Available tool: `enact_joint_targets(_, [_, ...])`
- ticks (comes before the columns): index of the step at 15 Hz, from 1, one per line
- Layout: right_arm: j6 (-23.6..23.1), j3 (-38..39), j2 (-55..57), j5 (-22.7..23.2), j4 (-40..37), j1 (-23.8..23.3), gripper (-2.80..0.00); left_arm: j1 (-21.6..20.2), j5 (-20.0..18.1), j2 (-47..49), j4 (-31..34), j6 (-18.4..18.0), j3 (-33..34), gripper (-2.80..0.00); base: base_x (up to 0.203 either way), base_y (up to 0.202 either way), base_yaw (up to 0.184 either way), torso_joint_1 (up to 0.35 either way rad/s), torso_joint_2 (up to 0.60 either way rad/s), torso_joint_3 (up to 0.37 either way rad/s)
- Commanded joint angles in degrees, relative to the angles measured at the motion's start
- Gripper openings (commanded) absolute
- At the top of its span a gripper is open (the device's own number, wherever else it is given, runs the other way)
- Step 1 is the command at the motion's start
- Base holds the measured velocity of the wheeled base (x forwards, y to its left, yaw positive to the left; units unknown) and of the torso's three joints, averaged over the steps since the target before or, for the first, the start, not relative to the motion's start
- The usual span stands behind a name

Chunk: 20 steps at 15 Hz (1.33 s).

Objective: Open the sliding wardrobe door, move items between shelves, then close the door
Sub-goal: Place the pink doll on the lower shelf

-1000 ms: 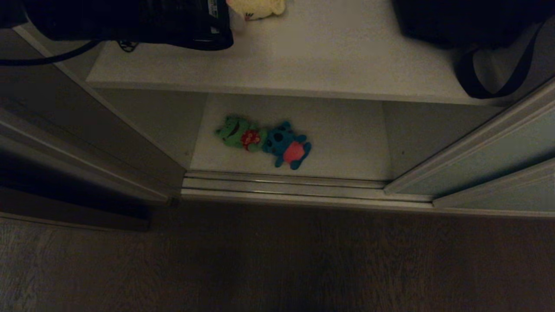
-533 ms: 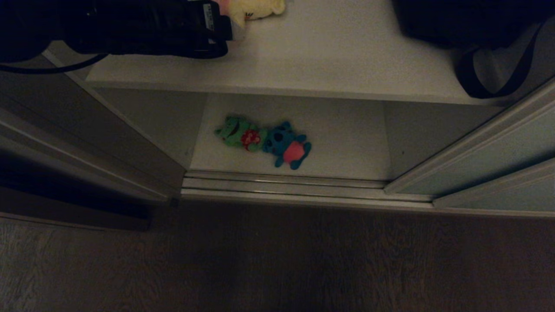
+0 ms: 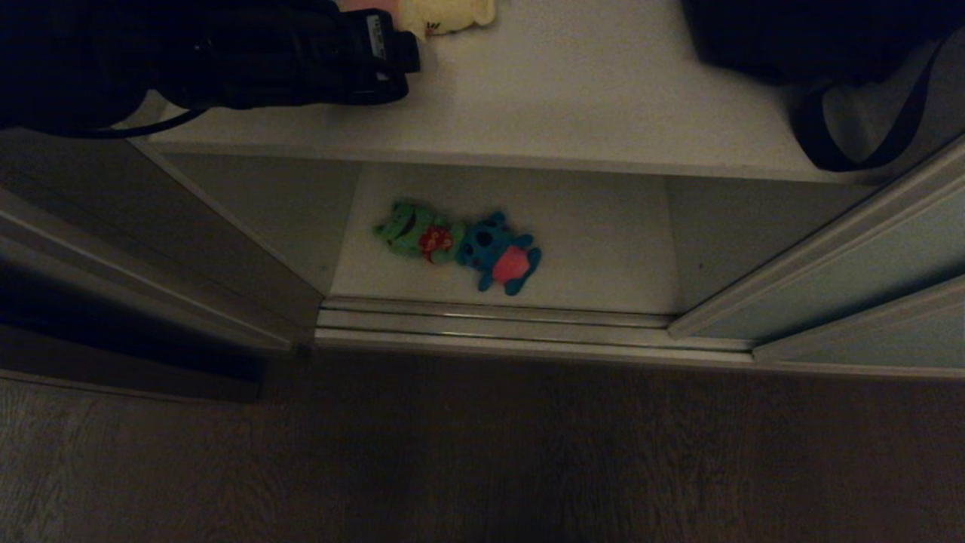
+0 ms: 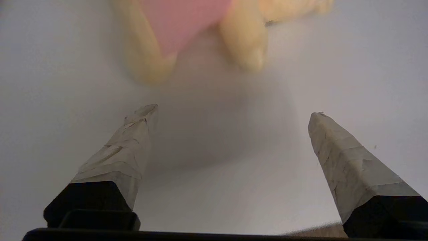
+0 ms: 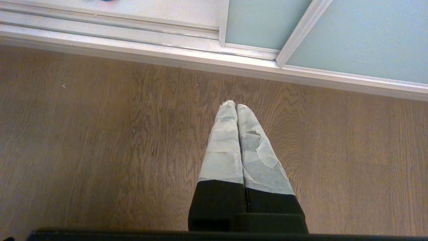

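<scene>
The cream-yellow toy (image 3: 448, 13) with a pink patch lies at the back of the upper shelf (image 3: 573, 90). My left arm (image 3: 226, 53) reaches over that shelf from the left. In the left wrist view my left gripper (image 4: 231, 112) is open and empty over the bare shelf, and the toy (image 4: 187, 30) lies just beyond the fingertips, apart from them. A green toy (image 3: 411, 228) and a blue toy (image 3: 501, 253) lie side by side on the lower shelf (image 3: 603, 249). The sliding wardrobe door (image 3: 867, 279) stands slid open to the right. My right gripper (image 5: 236, 106) hangs shut over the wooden floor.
A black strapped bag (image 3: 814, 38) fills the right end of the upper shelf. The ribbed metal floor track (image 3: 490, 324) runs along the wardrobe's front. Dark side trim (image 3: 151, 249) borders the opening on the left. Wooden floor (image 3: 482, 452) lies in front.
My left arm has shifted a little to the right and covers more of the upper left. The toy's pink patch now shows beside the wrist. The lower toys have not moved.
</scene>
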<state>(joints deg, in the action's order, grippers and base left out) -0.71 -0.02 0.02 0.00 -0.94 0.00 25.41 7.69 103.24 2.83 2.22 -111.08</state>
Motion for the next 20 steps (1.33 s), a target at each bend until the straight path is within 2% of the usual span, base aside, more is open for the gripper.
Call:
enact_joint_targets(1, [0.0,0.0,0.0,0.0,0.0,0.0,-2.80,-0.3,0.5,0.7,-2.3,-0.6,0.0,0.00,0.000,0.000,0.000,0.000,0.00,0.000])
enact_joint_targets(4, [0.0,-0.1,0.0,0.0,0.0,0.0,-2.80,-1.0,0.5,0.7,-2.9,-1.2,0.0,0.00,0.000,0.000,0.000,0.000,0.00,0.000])
enact_joint_targets(11, [0.0,0.0,0.0,0.0,0.0,0.0,-2.80,-3.9,0.5,-0.8,-2.8,-6.6,0.0,0.00,0.000,0.000,0.000,0.000,0.00,0.000])
enact_joint_targets(17, [0.0,0.0,0.0,0.0,0.0,0.0,-2.80,-4.0,-0.1,-0.5,-1.6,-6.8,0.1,0.00,0.140,-0.027,0.003,0.004,0.00,0.001])
enact_joint_targets(20, [0.0,0.0,0.0,0.0,0.0,0.0,-2.80,-4.0,-0.4,-0.1,1.2,-6.9,0.0,0.00,0.000,0.000,0.000,0.000,0.00,0.000])
